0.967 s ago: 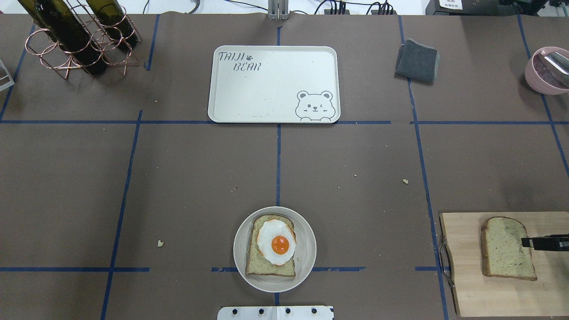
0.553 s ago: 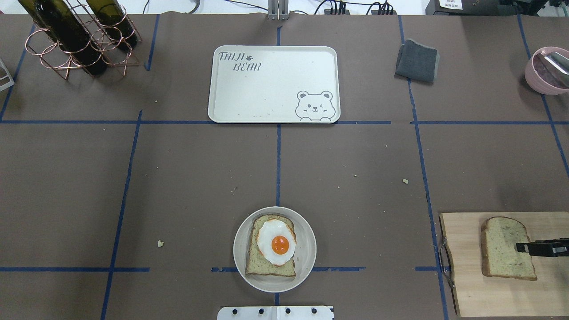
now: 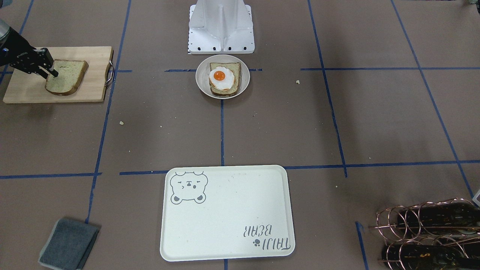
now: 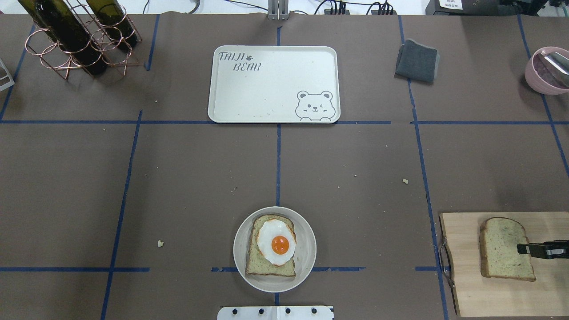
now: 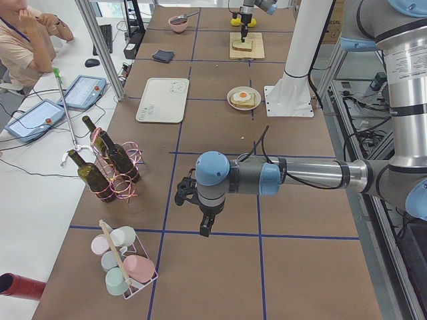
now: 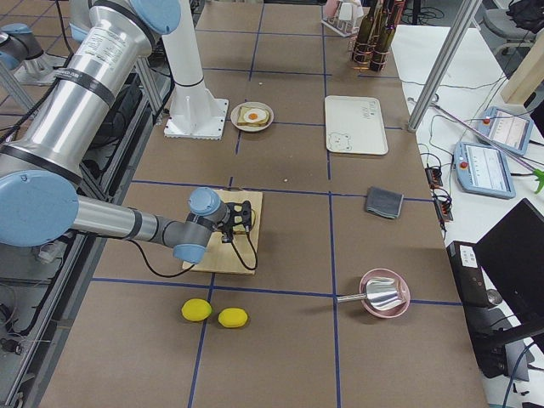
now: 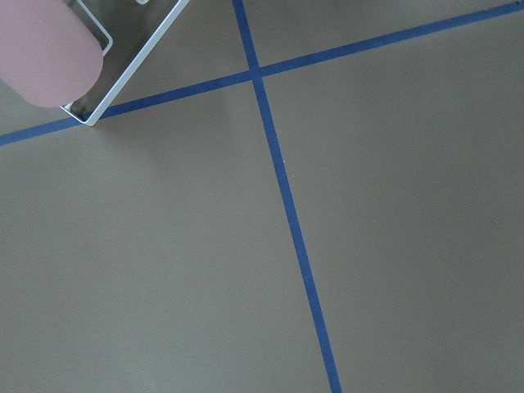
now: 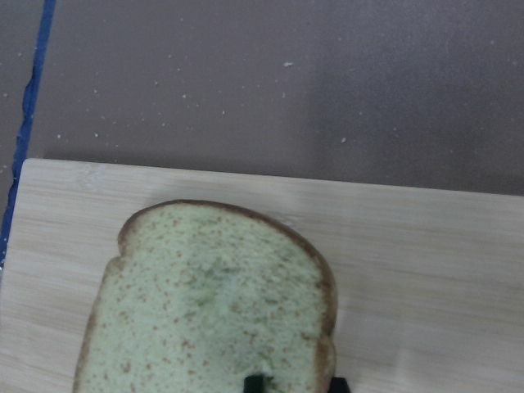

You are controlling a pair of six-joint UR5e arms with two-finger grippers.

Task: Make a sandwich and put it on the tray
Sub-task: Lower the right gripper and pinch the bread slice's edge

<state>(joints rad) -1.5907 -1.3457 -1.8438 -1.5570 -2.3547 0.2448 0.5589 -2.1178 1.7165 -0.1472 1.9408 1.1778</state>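
Sandwich (image 4: 272,260) is half built: at near centre, the bowl (image 4: 307,262) holds one bread slice (image 4: 262,266) with a fried egg (image 4: 276,242) lying uncovered on top. The second slice (image 4: 500,249) lies on the cutting board (image 4: 466,293) at near right. The right gripper (image 4: 519,249) is at this slice's right edge, fingers drawn close together and pinching the crust, one fingertip (image 8: 258,381) on the top face and the other just outside. The tray (image 4: 266,95) sits at far centre, well apart from the bowl. The left gripper (image 5: 205,228) hangs over the table at far left, near the cup rack (image 5: 127,267); it is spread wide open.
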